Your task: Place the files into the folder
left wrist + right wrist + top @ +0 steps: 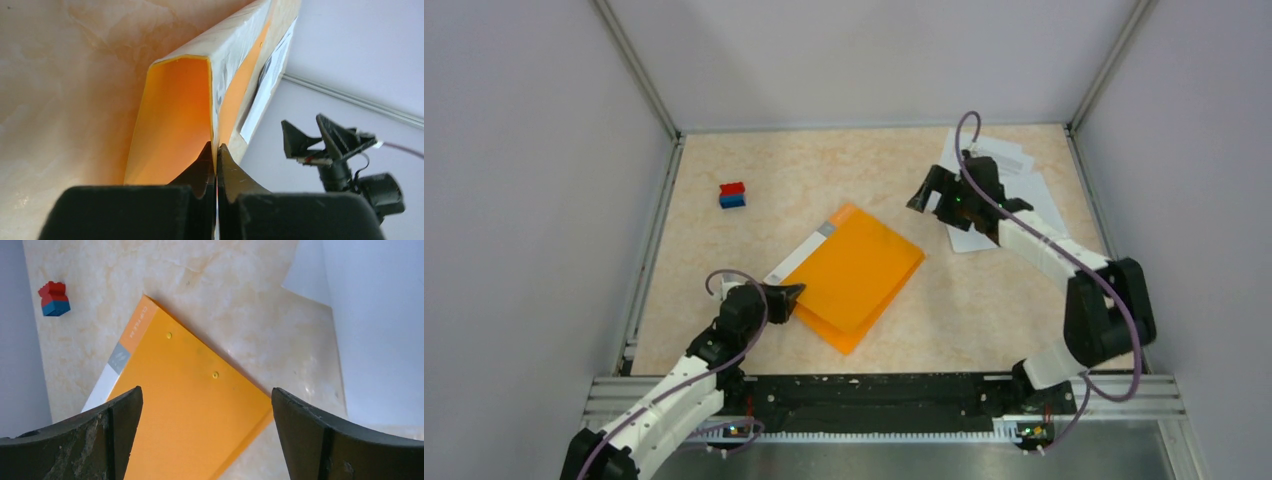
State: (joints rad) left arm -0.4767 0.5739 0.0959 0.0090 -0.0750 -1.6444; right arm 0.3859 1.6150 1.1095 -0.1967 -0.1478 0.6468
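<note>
The orange folder (856,272) lies shut at the table's middle, its white spine strip (796,258) toward the left. My left gripper (790,297) is shut on the folder's near left edge; in the left wrist view the jaws pinch the thin orange cover (175,125), lifted slightly off the table. The files (1014,195), white sheets, lie at the back right. My right gripper (932,196) is open and empty, held above the table just left of the files. In the right wrist view the folder (190,415) shows below between the spread fingers (120,425).
A small red-and-blue block (732,195) sits at the back left; it also shows in the right wrist view (54,299). Grey walls enclose the table on three sides. A black and metal rail (884,395) runs along the near edge.
</note>
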